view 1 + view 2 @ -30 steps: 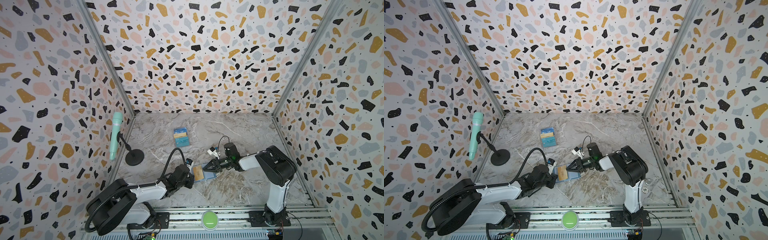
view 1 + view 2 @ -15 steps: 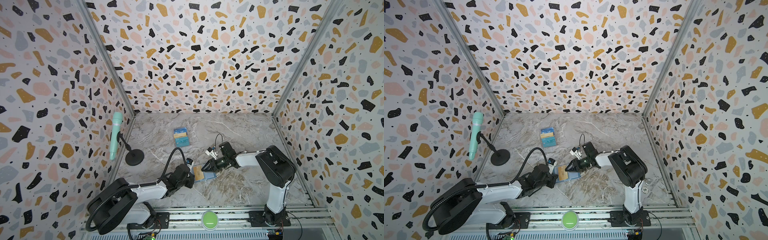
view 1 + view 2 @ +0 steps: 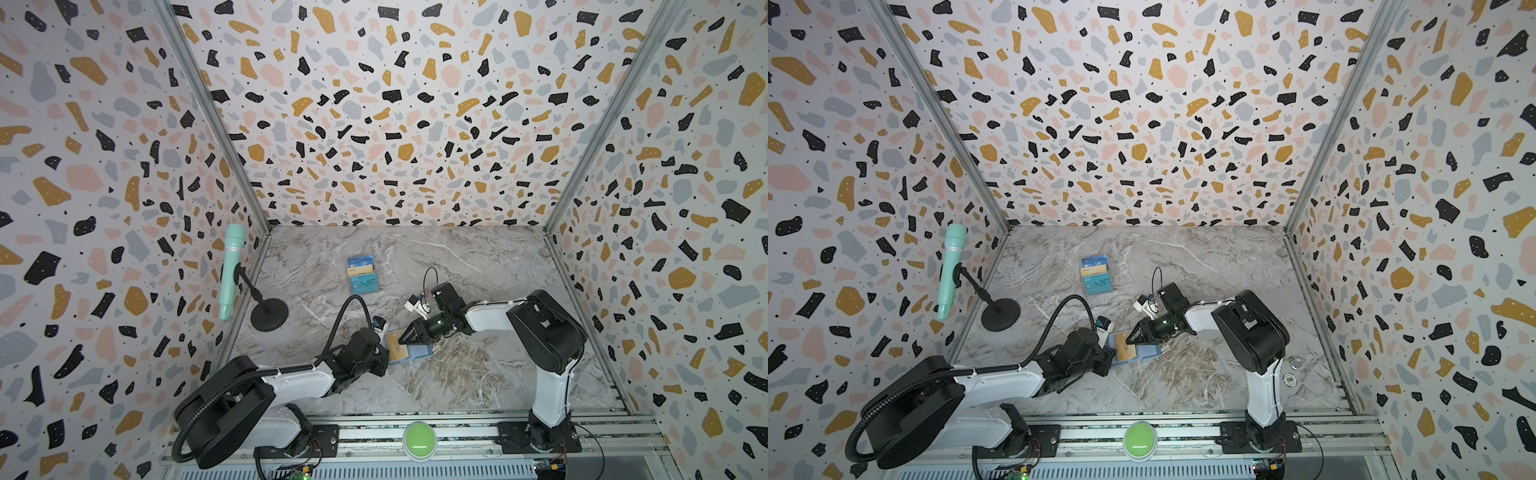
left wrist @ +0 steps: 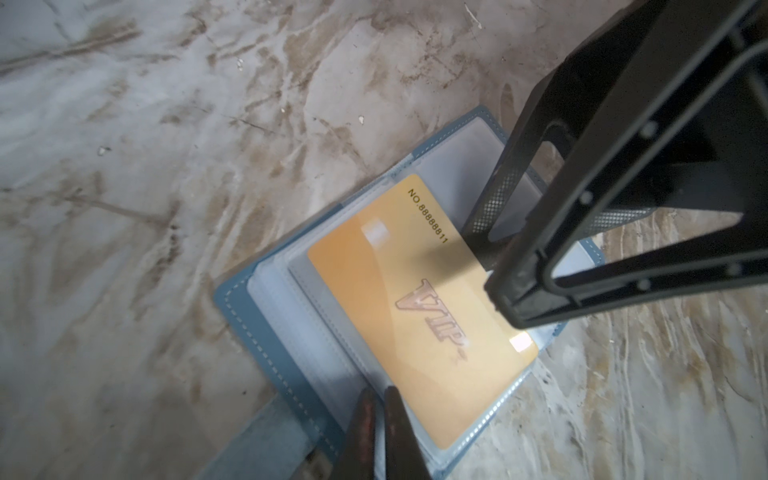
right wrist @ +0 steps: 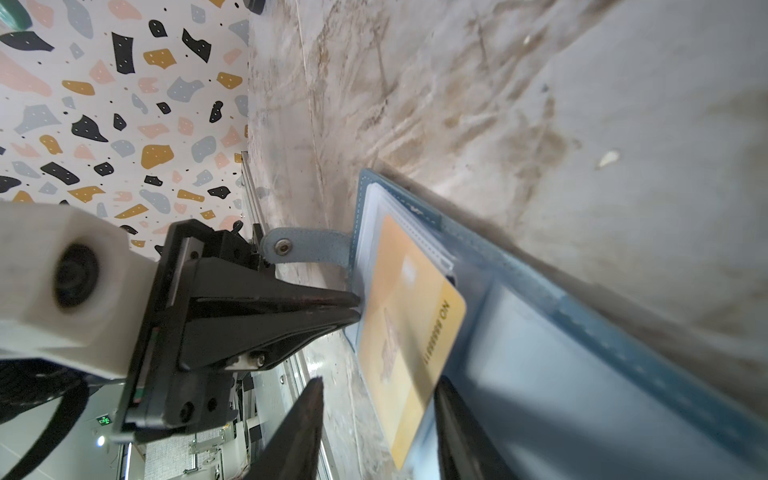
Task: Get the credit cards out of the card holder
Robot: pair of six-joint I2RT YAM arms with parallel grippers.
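The slate-blue card holder lies open on the marble floor, its snap tab sticking out sideways. A golden-yellow credit card marked VIP sits partly out of a clear pocket. My left gripper is shut on the edge of the card holder's clear leaves, just beside the card. My right gripper is open, and its fingers stand on either side of the golden card's free end without pinching it. No other credit card shows in the card holder.
A clear tiered rack with blue, gold and teal cards stands farther back. A mint microphone on a black round stand is at the left wall. A green button sits on the front rail. Two small round bits lie at the right.
My right gripper has moved left onto the card holder and its jaws have spread wider around the golden card. The left gripper has stayed in place, shut.
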